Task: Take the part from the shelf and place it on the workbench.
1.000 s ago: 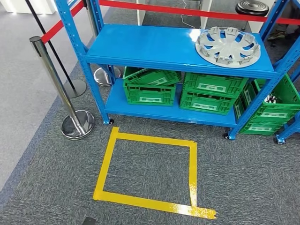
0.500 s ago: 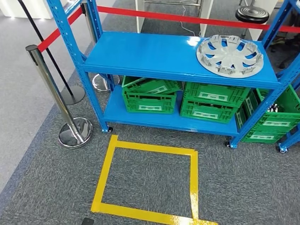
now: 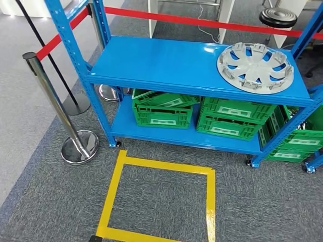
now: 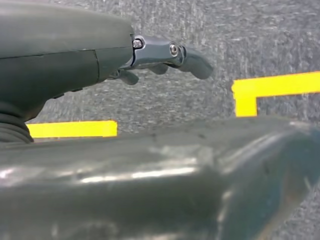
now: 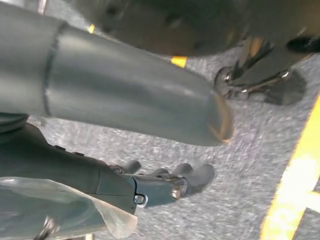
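The round silver-grey plastic wheel cover (image 3: 255, 67) lies flat on the blue metal shelf's (image 3: 167, 60) top deck, well apart from both hands, which hang over grey carpet. I judge it light, thin, somewhat flexible, best gripped by the rim or through a spoke opening. My left hand (image 4: 166, 55) and right hand (image 5: 166, 182) hold nothing, fingers loosely extended.
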Robot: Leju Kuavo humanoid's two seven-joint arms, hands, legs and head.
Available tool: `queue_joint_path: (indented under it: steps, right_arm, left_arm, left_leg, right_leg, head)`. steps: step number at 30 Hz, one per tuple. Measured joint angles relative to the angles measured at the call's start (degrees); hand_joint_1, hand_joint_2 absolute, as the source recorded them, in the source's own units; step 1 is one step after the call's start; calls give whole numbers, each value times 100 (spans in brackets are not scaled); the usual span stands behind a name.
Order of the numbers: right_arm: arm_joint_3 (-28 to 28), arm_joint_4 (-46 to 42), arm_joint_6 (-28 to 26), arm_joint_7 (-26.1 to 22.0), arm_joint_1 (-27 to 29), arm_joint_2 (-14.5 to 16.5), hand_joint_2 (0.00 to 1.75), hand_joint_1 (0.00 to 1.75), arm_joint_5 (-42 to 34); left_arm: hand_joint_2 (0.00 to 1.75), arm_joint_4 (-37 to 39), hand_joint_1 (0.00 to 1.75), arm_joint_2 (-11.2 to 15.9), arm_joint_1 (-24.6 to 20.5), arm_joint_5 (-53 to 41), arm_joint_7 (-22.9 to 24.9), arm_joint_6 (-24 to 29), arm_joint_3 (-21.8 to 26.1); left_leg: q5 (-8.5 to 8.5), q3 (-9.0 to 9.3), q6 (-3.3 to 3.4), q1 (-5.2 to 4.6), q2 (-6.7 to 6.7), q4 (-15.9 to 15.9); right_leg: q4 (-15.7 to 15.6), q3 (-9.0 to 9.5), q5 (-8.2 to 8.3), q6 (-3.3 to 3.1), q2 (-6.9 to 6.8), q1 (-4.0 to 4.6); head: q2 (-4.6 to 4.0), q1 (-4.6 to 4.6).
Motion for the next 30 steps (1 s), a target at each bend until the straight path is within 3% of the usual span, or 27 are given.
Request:
queue_joint_path:
  steps: [2,3,5,7,8,9,11,12,13,17,19,21,23,24,26,28,29,30]
  right_arm:
    - [-2,-1,-47,-51,8,-2,0,0,-7]
    - [-3,-1,-61,-66,-4,-3,0,0,-9]
    - [-3,-1,-68,-76,-27,-3,0,0,-12]
    - [-3,-1,-68,-74,-25,-3,0,0,-20]
    - [-3,-1,-68,-74,-15,-3,0,0,-24]
    - [-3,-1,-66,-75,-5,-3,0,0,-27]
    - [-4,-1,-57,-75,6,-3,0,0,-35]
    - [-5,0,-54,-73,2,-3,0,0,-44]
    - [-6,0,-51,-64,-4,-4,0,0,-55]
    - [-12,-1,-52,-26,-27,-6,0,0,-91]
    - [-17,-1,-52,-26,-60,-11,0,0,-105]
    - [-29,-1,-50,-30,-75,-20,0,0,-115]
    - [-43,-1,-49,-30,-56,-25,0,0,-117]
    - [-48,-1,-49,-30,-44,-28,0,0,-118]
    - [-55,0,-48,-31,-18,-34,0,0,-124]
    - [-58,2,-45,-33,-4,-39,0,0,-138]
    - [-60,2,-41,-42,1,-40,0,0,-152]
    - [-61,1,-37,-55,-1,-41,0,0,-169]
  left_arm:
    - [0,0,0,4,-11,0,-97,0,3]
    - [0,0,0,7,-28,-3,-121,0,4]
    - [0,1,0,14,-57,-15,-121,0,5]
    - [0,1,0,20,-52,-34,-78,0,6]
    - [0,1,0,20,-40,-43,-51,0,7]
    - [0,1,0,20,-26,-52,-24,0,7]
    - [0,2,0,21,-3,-77,42,-4,8]
    - [0,4,0,22,3,-91,79,-10,8]
    - [0,5,0,21,10,-103,114,-17,8]
    - [0,7,0,7,22,-115,152,-31,11]
    - [0,7,0,-8,2,-115,124,-32,13]
    - [0,7,0,-24,-14,-114,86,-32,13]
    - [0,7,0,-36,-9,-114,64,-33,13]
    - [0,7,0,-39,-2,-114,61,-33,13]
    - [0,8,0,-51,5,-113,56,-33,14]
    - [0,10,0,-59,1,-113,47,-33,16]
    - [0,11,0,-62,-4,-111,43,-32,17]
    - [0,11,0,-65,-11,-113,37,-30,17]
  left_leg:
    - [17,-12,-59,1,9,214]
    - [-21,-121,-84,9,14,442]
    - [-246,-508,-137,38,21,1056]
    - [-467,-874,-173,66,22,1434]
    - [-431,-959,-183,76,22,1394]
    - [-265,-976,-189,82,23,1196]
    - [276,-914,-177,79,40,593]
    - [421,-894,-160,63,52,373]
    - [504,-882,-130,45,65,254]
    - [482,-690,45,39,49,105]
    - [443,-567,110,54,46,41]
    - [356,-487,142,54,41,25]
    - [237,-358,143,54,21,25]
    - [169,-269,137,55,10,24]
    - [17,-77,108,56,-3,24]
    - [-117,41,49,43,-15,5]
    - [-152,83,12,36,-18,-7]
    - [-165,121,-22,31,-22,-22]
  right_leg:
    - [-102,163,14,-70,0,-33]
    - [-144,272,-7,-92,0,-50]
    - [-190,412,-85,-114,1,-59]
    - [-192,534,-194,-107,10,-68]
    - [-192,610,-257,-95,16,-74]
    - [-192,694,-322,-79,20,-81]
    - [-197,845,-453,-39,19,-92]
    - [-205,889,-508,-9,17,-94]
    - [-231,924,-560,29,14,-94]
    - [-121,1086,-593,182,5,-96]
    - [381,767,-695,204,12,-100]
    - [1080,214,-946,233,14,-97]
    - [1338,-191,-1056,250,14,-97]
    - [1205,-268,-938,246,13,-97]
    - [620,-274,-357,216,10,-94]
    - [208,-228,42,155,-3,-76]
    - [150,-203,106,117,-6,-66]
    - [122,-161,67,79,-5,-61]
  head:
    - [0,-13]
    - [0,-26]
    - [0,-50]
    - [0,-51]
    - [0,-50]
    - [0,-50]
    - [0,-45]
    - [0,-44]
    - [0,-38]
    - [-1,-14]
    - [-1,18]
    - [0,43]
    - [0,52]
    - [0,52]
    - [0,56]
    - [0,63]
    - [0,61]
    - [0,61]
